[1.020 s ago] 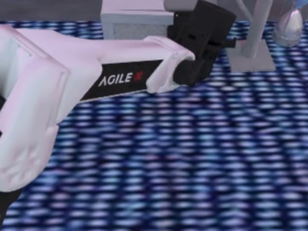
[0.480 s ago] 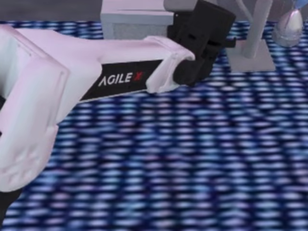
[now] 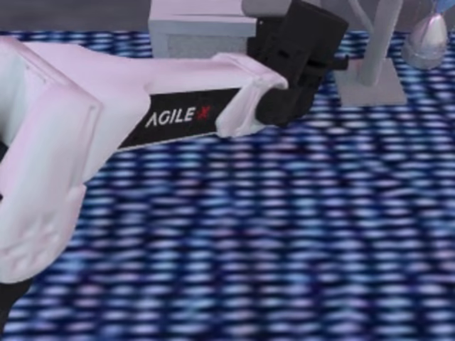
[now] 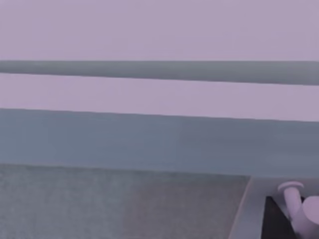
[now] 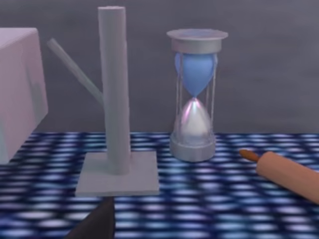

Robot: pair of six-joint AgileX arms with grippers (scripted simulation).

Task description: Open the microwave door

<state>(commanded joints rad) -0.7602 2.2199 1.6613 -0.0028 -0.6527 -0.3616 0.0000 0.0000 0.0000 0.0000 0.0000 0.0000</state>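
The microwave (image 3: 202, 14) stands at the table's far edge, left of centre in the top view. Its door (image 3: 193, 44), a light-grey panel with a speckled mesh window, faces the table and looks flush with the front. My left arm reaches across to it, and my left gripper (image 3: 302, 50) is pressed close to the microwave's right front, its tips hidden. In the left wrist view the door's panel and a bar across it fill most of the frame; the mesh window shows only at the lower left, with the round knobs (image 4: 291, 191) beside it. Only a dark part of my right gripper (image 5: 97, 221) shows, low over the table.
A grey stand with a post (image 5: 117, 99) sits right of the microwave (image 5: 17, 89). An hourglass (image 5: 195, 99) with blue glass stands beyond the stand, and a wooden rolling pin (image 5: 289, 174) lies farther right. A blue woven cloth (image 3: 284, 234) covers the table.
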